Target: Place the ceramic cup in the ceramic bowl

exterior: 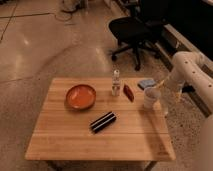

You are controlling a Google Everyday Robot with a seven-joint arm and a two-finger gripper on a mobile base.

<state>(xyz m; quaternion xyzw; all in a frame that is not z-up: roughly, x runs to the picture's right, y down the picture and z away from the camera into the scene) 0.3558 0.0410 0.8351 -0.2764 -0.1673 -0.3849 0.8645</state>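
The white ceramic cup (151, 98) stands upright on the right side of the wooden table (65, 140). The ceramic bowl (81, 96), orange-red inside with a darker rim, sits on the left half of the table, well apart from the cup. My gripper (163, 86) is at the end of the white arm (187, 67), just right of and slightly above the cup's rim, at the table's right edge. I cannot tell whether it touches the cup.
A small clear bottle (116, 82) stands between bowl and cup. A red packet (128, 92) lies beside it and a blue sponge (146, 83) behind the cup. A black oblong object (103, 121) lies in the front middle. A black office chair (131, 29) stands behind the table.
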